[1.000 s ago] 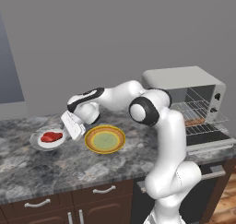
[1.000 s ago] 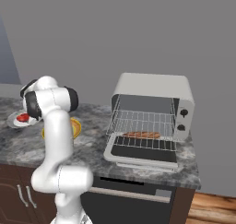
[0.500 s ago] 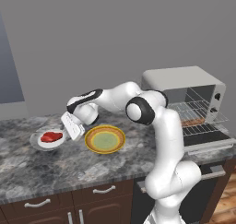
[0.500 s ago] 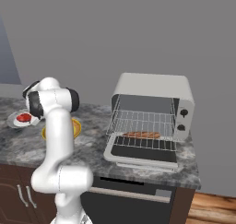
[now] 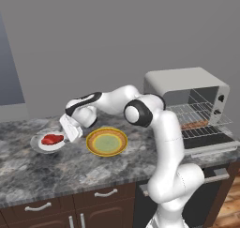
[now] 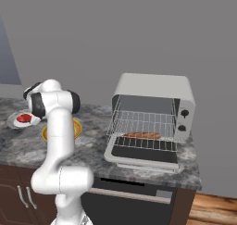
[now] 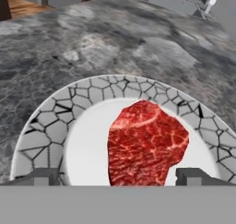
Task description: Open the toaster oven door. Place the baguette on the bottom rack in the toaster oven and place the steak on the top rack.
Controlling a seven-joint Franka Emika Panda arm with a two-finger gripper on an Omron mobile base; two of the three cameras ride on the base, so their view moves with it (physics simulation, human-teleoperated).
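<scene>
The arm reaches far to its left across the counter (image 5: 28, 171), and the gripper (image 5: 70, 128) hangs just above the white plate (image 5: 37, 145) with the steak (image 5: 52, 139) lying on it. In the hand view the two fingertips (image 7: 44, 176) stand wide apart, one on each side of the steak (image 7: 146, 142), which sits in the middle of the plate (image 7: 46, 126); whether they touch the plate is hard to tell. Beside it rests the yellow-rimmed green plate (image 5: 107, 141). At the far end of the counter the toaster oven (image 6: 155, 108) stands with its toaster oven door (image 6: 141, 157) folded down flat. The baguette (image 6: 142, 135) lies on the bottom rack (image 6: 157, 143), and the top rack (image 6: 143, 120) sits above it.
</scene>
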